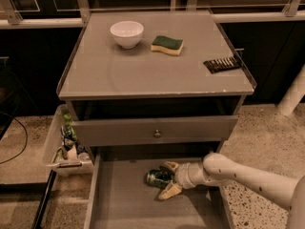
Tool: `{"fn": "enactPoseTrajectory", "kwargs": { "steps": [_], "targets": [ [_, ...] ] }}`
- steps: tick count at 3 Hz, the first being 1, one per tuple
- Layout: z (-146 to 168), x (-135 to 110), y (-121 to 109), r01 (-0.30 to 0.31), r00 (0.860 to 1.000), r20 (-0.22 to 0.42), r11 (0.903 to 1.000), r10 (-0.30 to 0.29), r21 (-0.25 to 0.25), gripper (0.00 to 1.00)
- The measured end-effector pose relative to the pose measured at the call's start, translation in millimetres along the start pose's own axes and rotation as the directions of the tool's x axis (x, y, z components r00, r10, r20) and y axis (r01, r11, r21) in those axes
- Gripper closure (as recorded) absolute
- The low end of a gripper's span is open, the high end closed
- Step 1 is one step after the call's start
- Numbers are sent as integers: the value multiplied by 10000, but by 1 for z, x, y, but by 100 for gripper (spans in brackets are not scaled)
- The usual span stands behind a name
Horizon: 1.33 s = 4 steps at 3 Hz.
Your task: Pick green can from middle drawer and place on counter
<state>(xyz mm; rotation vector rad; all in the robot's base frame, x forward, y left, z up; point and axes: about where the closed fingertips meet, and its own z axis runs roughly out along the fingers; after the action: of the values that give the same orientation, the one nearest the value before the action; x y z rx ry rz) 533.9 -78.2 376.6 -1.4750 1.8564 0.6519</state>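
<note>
A green can [157,177] lies on its side on the floor of the open middle drawer [119,209], its pale markings too small to read. The robot's pale arm [248,178] extends in low from the right, and its gripper [168,180] has its fingers spread on either side of the can's right end. Above, the counter [143,75] holds a white bowl [127,34], a green-topped sponge [167,45] and a dark ridged object [222,64].

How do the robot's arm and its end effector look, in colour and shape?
The arm is a smooth, off-white, rounded tube with small dark dots along it; no cables show. Its end effector, over the middle drawer at the green can, has a white cylindrical wrist and two pale yellowish tapered fingers.
</note>
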Motion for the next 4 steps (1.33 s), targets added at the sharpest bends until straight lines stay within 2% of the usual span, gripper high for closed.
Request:
{"fn": "enactPoseTrajectory", "kwargs": {
  "steps": [3,4],
  "targets": [
    [0,0,0,0,10000,1,10000,0,-2,87],
    [0,0,0,0,10000,1,10000,0,-3,100]
  ]
}}
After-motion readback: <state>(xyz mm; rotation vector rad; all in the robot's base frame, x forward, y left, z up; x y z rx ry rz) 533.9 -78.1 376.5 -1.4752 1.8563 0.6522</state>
